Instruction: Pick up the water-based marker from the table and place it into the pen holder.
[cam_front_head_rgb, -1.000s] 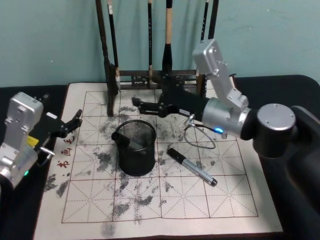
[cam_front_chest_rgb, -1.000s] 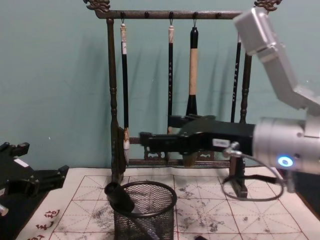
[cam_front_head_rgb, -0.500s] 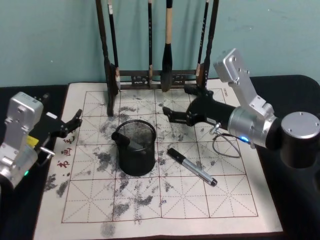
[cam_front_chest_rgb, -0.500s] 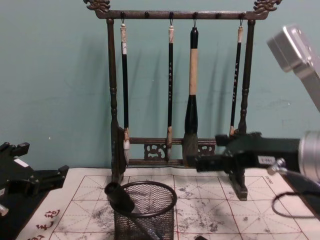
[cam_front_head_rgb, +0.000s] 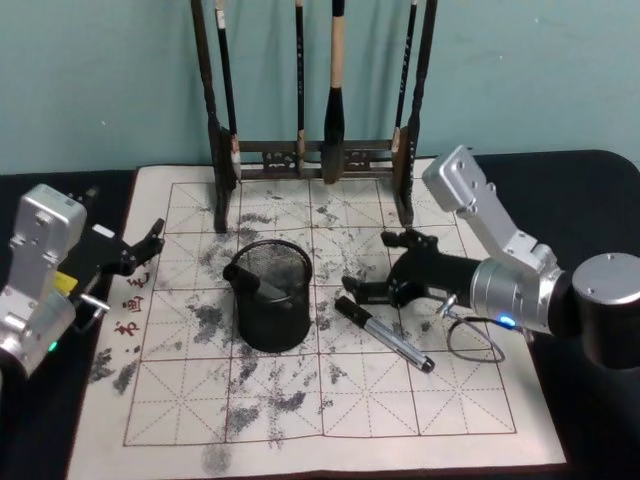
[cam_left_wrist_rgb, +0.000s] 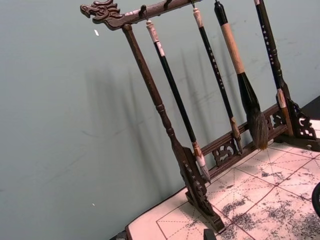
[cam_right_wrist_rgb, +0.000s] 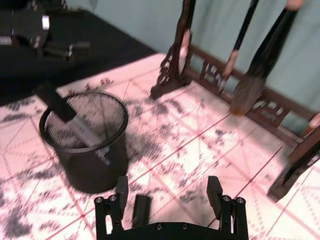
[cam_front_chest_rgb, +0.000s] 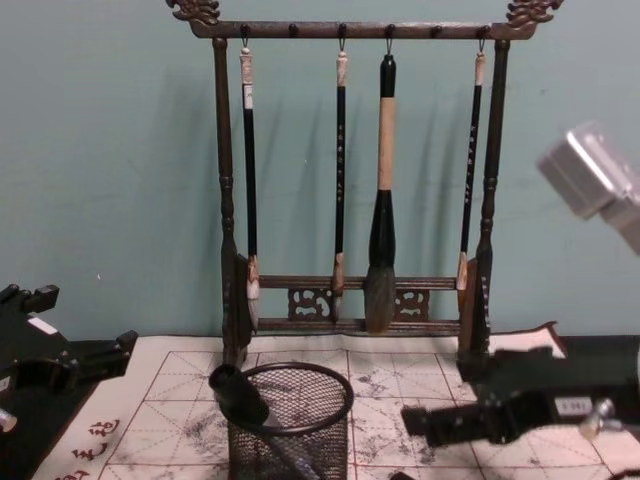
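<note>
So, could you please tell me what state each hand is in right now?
Left hand: open, holding nothing.
Right hand: open, empty, low over the marker.

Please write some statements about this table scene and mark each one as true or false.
1. The pen holder is empty. False: a leaning marker stands inside it.
2. A loose marker lies on the mat beside the holder. True.
3. The right gripper is shut on the loose marker. False: it is open, and the marker lies free.
4. Four brushes hang on the rack. True.
5. The left gripper hovers over the holder. False: it sits at the mat's left edge.
</note>
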